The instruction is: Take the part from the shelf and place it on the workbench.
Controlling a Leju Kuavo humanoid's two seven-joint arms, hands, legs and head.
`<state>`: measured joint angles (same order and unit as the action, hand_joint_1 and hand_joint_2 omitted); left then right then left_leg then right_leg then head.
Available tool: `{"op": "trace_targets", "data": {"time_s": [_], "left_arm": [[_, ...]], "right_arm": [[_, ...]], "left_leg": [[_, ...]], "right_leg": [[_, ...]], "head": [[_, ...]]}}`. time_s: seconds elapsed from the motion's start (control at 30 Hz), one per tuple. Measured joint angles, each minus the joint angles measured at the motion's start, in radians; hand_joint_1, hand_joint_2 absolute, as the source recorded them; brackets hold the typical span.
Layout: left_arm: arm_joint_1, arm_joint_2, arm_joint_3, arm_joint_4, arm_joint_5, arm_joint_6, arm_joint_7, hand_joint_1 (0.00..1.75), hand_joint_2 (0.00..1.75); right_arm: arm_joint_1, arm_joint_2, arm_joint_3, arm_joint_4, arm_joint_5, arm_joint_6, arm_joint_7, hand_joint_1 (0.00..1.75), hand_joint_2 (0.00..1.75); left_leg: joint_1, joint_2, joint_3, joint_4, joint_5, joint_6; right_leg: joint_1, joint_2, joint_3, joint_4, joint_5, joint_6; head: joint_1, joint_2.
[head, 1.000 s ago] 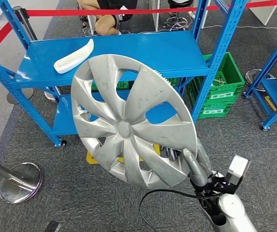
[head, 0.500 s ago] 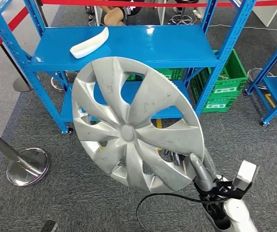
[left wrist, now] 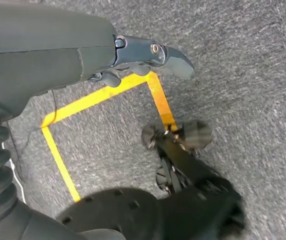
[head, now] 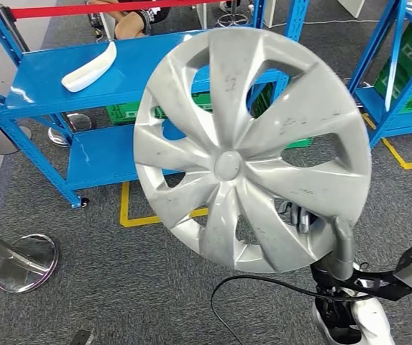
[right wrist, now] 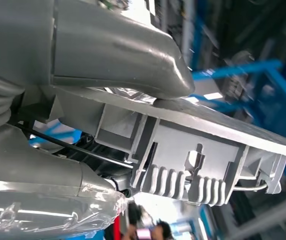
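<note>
On the far left I saw a stanchion base (head: 25, 261) on the carpet and, beyond it, the blue shelf (head: 138, 68) with a white trim piece (head: 88, 67) lying on its top deck, far from where I had the robot standing. My left hand (left wrist: 148, 55) hung low over the floor beside a yellow tape square (left wrist: 96, 97); its fingers lay straight and close together, holding nothing, which suited an arm parked out of the way. In the middle of the head view the hubcap (head: 252, 147) was clear of the shelf, held up in the air face toward the camera and tilted. To the right and near, my right hand (head: 331, 241) pinched its lower rim, thumb over the front face and the other fingers behind; the right wrist view showed the thumb (right wrist: 134, 50) pressed on the rim edge. I judged that edge grip kept the broad disc from blocking the arm. No workbench was in sight, so the placing was not yet done.
</note>
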<state>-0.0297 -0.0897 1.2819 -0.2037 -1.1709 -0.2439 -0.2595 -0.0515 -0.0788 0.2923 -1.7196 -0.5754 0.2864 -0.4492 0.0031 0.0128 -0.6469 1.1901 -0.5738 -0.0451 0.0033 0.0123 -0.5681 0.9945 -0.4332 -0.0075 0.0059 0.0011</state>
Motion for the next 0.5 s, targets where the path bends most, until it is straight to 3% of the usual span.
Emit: {"op": "trace_targets", "data": {"time_s": [0.03, 0.07, 0.13, 0.2, 0.27, 0.33, 0.4, 0.47, 0.5], "left_arm": [[0.0, 0.0, 0.001, 0.0, 0.001, 0.002, 0.002, 0.0, 1.75], [0.0, 0.0, 0.002, 0.0, 0.001, 0.004, 0.002, 0.0, 1.75], [0.0, 0.001, 0.004, 0.0, 0.001, 0.006, 0.003, 0.0, 1.75], [0.0, 0.001, 0.006, 0.0, 0.001, 0.007, 0.002, 0.0, 1.75], [-0.001, 0.001, 0.008, 0.0, 0.0, 0.008, -0.001, 0.0, 1.75], [-0.004, -0.001, 0.009, 0.0, 0.001, 0.01, -0.005, 0.0, 1.75], [-0.005, -0.003, 0.015, 0.0, 0.008, 0.015, -0.003, 0.0, 1.75], [-0.002, -0.004, 0.021, 0.0, 0.014, 0.019, 0.003, 0.0, 1.75], [-0.001, -0.004, 0.023, 0.0, 0.014, 0.019, 0.005, 0.0, 1.75]], "right_arm": [[0.008, 0.004, -0.015, -0.009, -0.012, 0.0, 0.0, 1.75, 0.0], [0.017, 0.006, -0.031, -0.018, -0.022, 0.0, 0.0, 1.75, 0.0], [0.033, 0.012, -0.057, -0.032, -0.036, 0.0, 0.002, 1.75, 0.0], [0.04, 0.019, -0.08, -0.046, -0.047, -0.002, 0.003, 1.75, 0.0], [0.046, 0.027, -0.101, -0.061, -0.06, -0.012, -0.002, 1.75, 0.0], [0.062, 0.035, -0.127, -0.078, -0.078, -0.039, -0.008, 1.75, 0.0], [0.079, 0.041, -0.158, -0.092, -0.094, -0.074, -0.009, 1.75, 0.0], [0.085, 0.045, -0.183, -0.1, -0.104, -0.095, -0.008, 1.75, 0.0], [0.085, 0.046, -0.189, -0.101, -0.107, -0.098, -0.007, 1.75, 0.0]], "left_leg": [[0.0, -0.004, -0.02, 0.049, -0.015, 0.001], [0.0, -0.006, -0.023, 0.065, -0.008, 0.002], [0.0, -0.018, 0.022, -0.013, 0.055, 0.008], [0.004, -0.062, 0.091, -0.139, 0.109, 0.014], [0.008, -0.091, 0.122, -0.202, 0.115, 0.019], [0.011, -0.074, 0.12, -0.212, 0.109, 0.025], [0.013, -0.052, 0.118, -0.216, 0.111, 0.036], [0.012, -0.031, 0.117, -0.217, 0.112, 0.042], [0.011, -0.025, 0.117, -0.217, 0.112, 0.044]], "right_leg": [[0.0, 0.011, -0.004, 0.0, 0.003, 0.0], [0.001, 0.022, -0.007, 0.001, 0.006, 0.001], [0.001, 0.045, -0.01, 0.002, 0.009, 0.004], [0.002, 0.068, -0.016, 0.006, 0.012, 0.01], [0.003, 0.091, -0.028, 0.012, 0.018, 0.02], [0.003, 0.105, -0.041, 0.016, 0.023, 0.032], [0.004, 0.072, -0.062, 0.049, -0.001, 0.043], [0.004, 0.02, -0.102, 0.143, -0.058, 0.053], [0.003, 0.007, -0.118, 0.182, -0.078, 0.056]], "head": [[0.0, 0.0], [0.0, 0.0], [0.0, 0.0], [0.001, 0.0], [0.0, 0.0], [-0.001, 0.0], [0.006, 0.0], [0.013, 0.0], [0.014, 0.0]]}}
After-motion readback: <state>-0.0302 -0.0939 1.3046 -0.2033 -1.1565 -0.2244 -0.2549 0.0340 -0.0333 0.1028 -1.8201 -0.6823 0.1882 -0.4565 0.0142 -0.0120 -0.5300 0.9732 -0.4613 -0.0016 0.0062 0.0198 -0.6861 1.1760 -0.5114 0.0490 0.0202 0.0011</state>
